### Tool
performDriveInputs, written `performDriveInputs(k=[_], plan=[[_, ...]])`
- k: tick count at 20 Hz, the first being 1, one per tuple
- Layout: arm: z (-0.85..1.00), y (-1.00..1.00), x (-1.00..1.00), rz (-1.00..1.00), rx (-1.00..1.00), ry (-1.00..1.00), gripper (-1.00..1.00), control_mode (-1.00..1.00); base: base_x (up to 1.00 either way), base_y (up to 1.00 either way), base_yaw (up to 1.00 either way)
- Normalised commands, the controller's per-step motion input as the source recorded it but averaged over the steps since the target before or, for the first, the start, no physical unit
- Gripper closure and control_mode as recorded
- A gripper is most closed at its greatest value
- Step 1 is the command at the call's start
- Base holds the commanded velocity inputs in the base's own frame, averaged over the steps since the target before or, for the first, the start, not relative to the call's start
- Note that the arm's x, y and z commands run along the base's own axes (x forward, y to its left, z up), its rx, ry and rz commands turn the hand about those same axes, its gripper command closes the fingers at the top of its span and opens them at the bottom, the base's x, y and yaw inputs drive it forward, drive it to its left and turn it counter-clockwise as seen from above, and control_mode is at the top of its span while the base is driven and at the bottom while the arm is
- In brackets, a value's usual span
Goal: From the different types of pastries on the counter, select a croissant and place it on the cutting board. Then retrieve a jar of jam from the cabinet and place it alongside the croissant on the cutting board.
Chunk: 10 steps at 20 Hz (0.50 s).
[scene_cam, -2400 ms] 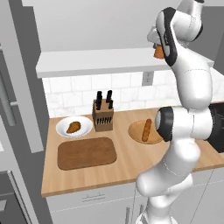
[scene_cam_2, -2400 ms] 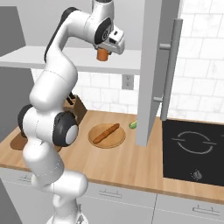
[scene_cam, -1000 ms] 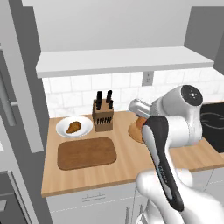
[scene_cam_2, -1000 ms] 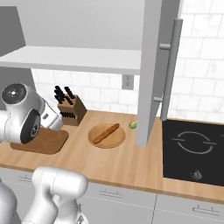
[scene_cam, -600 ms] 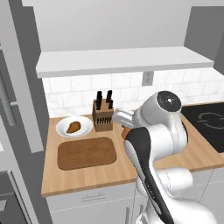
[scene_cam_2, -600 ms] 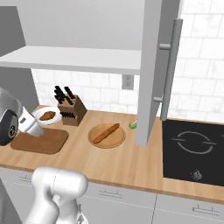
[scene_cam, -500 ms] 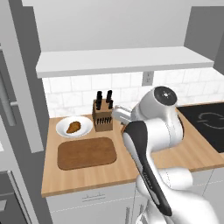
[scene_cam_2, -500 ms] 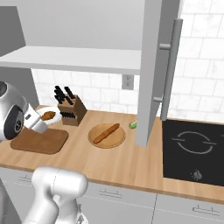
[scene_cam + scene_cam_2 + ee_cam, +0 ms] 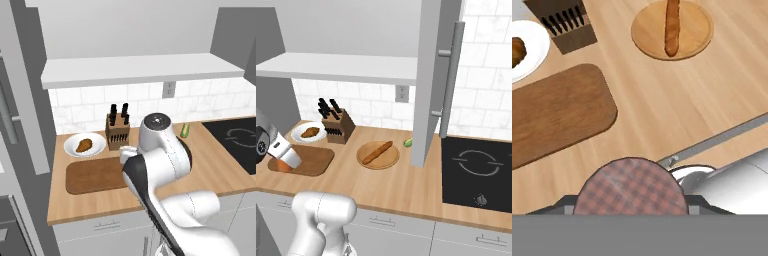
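The small orange-brown jar of jam (image 9: 284,165) with its checked greyish-brown lid (image 9: 632,187) sits clamped between the jaws of the gripper (image 9: 286,161), hanging well above the counter, short of the dark brown wooden cutting board (image 9: 312,161). Beyond the gripper I count one golden-brown croissant (image 9: 517,51) on one round white plate (image 9: 537,47), one wooden knife block (image 9: 568,26), and one long thin brown roll (image 9: 671,26) on one round tan wooden plate (image 9: 693,31).

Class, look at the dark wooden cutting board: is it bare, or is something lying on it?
Bare. The cutting board shows plain wood; the croissant sits on its white plate beside it.
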Motion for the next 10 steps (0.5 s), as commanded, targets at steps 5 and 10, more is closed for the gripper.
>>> performDriveInputs(k=[5,10], plan=[[-0.16,0.08,0.47,0.00,0.01,0.07,1.00,-1.00,0.00,0.00,0.00],[-0.06,0.01,0.86,0.00,-0.03,0.00,1.00,-1.00,0.00,0.00,0.00]])
